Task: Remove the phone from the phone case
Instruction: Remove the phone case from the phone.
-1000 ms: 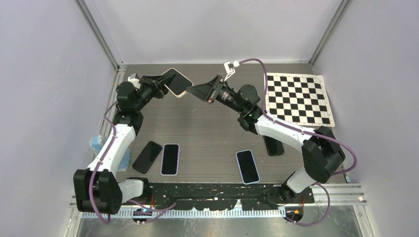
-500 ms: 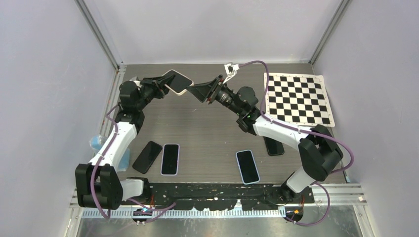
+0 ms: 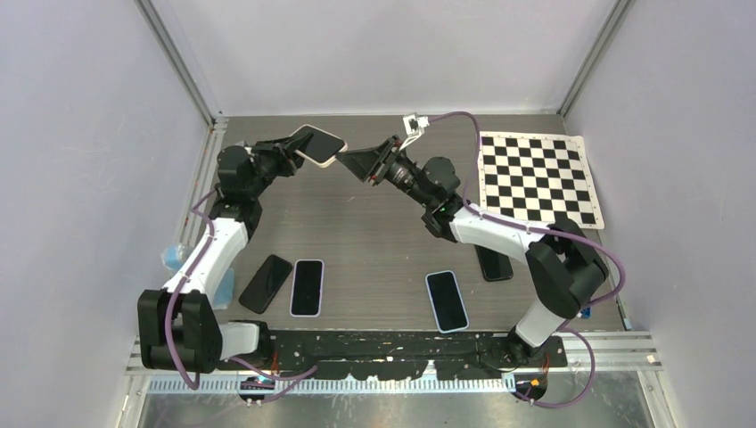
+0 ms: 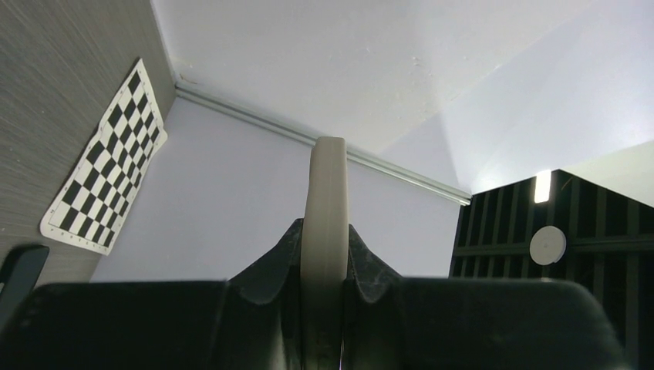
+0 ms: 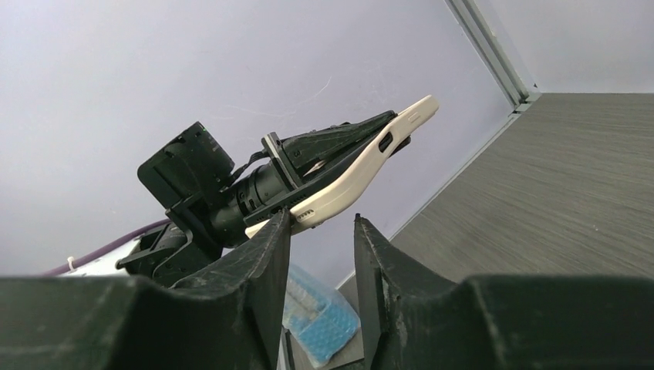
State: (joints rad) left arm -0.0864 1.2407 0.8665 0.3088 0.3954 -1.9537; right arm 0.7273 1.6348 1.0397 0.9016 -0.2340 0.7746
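One cased phone (image 3: 321, 145), eleven o'clock, clamped in the left gripper (image 3: 298, 148); right gripper (image 3: 346, 159), fingers (image 5: 271, 250) apart, must pinch its edge.

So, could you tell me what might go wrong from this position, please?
The left gripper pinches the cased phone by one edge, high over the table; a tug could wrench it loose and drop it. The right gripper has open jaws lined up with just a corner, so its grip may slip off.
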